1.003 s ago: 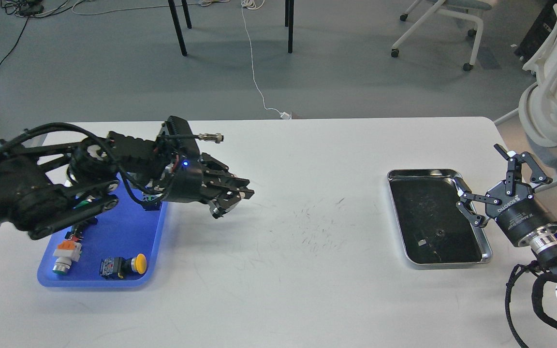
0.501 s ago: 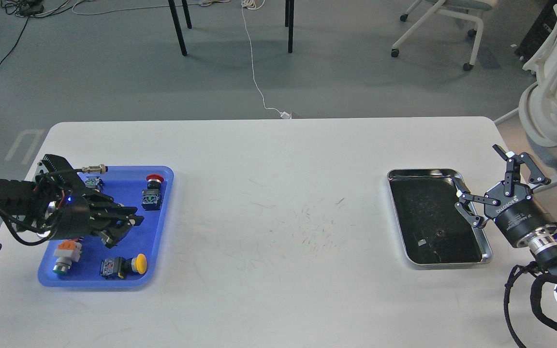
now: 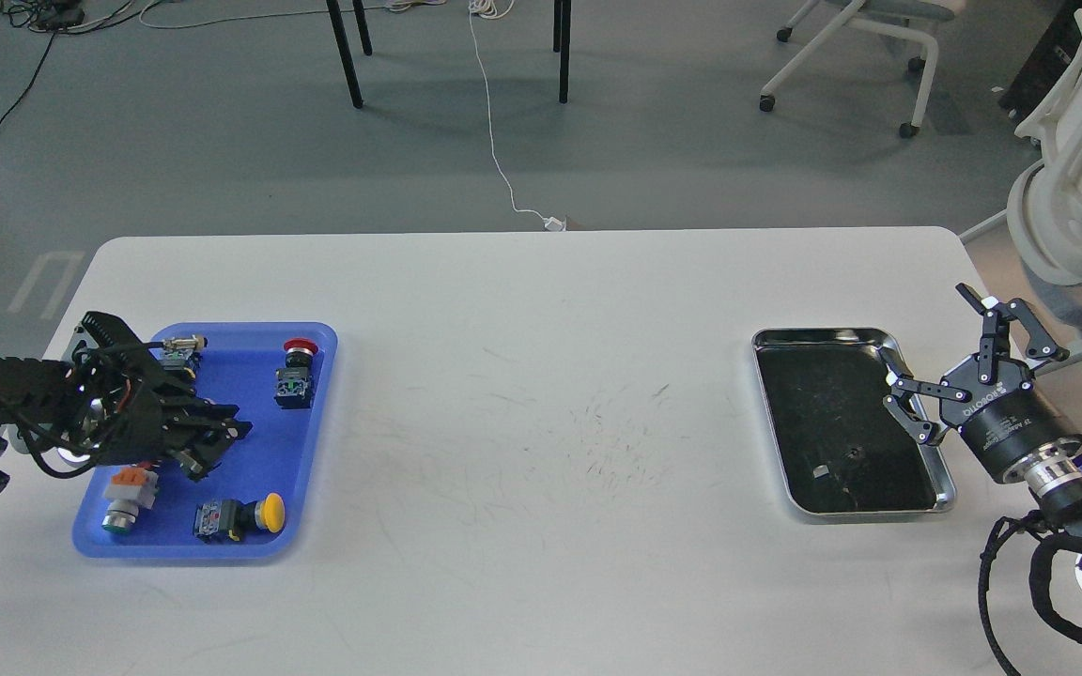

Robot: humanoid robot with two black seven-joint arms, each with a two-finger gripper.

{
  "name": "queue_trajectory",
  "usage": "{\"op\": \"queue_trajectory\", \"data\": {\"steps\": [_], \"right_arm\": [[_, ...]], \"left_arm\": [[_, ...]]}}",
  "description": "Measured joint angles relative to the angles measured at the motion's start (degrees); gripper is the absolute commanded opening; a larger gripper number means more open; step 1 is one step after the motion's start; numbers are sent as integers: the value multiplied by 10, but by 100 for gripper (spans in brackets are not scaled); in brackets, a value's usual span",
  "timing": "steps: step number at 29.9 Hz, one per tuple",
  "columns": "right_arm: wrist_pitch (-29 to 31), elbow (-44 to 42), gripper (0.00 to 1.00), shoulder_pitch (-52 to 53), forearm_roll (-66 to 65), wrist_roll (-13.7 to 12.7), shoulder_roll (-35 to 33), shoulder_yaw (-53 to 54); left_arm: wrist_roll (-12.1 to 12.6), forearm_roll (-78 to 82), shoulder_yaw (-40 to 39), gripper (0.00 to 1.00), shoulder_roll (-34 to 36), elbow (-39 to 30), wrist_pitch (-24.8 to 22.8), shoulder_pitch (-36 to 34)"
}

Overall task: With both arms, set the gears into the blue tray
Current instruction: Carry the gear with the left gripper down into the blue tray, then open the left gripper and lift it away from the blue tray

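The blue tray (image 3: 264,451) lies at the table's left. My left gripper (image 3: 212,449) hangs low over its middle, pointing right; its dark fingers bunch together and I cannot make out anything between them. At the right is a steel tray (image 3: 947,490) with a black liner, and one tiny dark gear (image 3: 851,455) shows on that liner near its front. My right gripper (image 3: 932,344) is open at the steel tray's right rim. One finger reaches over the rim and the other points up and away. It holds nothing.
Several push-button switches lie in the blue tray: a red-capped one (image 3: 297,374), a yellow-capped one (image 3: 240,515) and an orange-and-green one (image 3: 126,493). A small pale scrap (image 3: 820,471) lies by the gear. White office chairs stand off the table's right edge.
My left arm swung back from the table's left-middle to over the blue tray, then lowered a little further left. The right gripper has barely moved.
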Motion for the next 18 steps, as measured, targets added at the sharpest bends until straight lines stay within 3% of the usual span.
{"op": "queue_trajectory", "data": {"steps": [7,11,14,18], "right_arm": [[0,0,98,0,0,0,-1,-1],[0,2,97,0,0,0,-1,-1],[0,3,97,0,0,0,-1,-1],[0,4,98,0,0,0,-1,1]], "left_arm": [[0,-1,-8,28,-7,23,4,0],[0,-1,-8,52,-7,26,5,0],[0,-2,-7,82,-4,26,5,0],[0,-11,-21,88,3,22,6,0]]}}
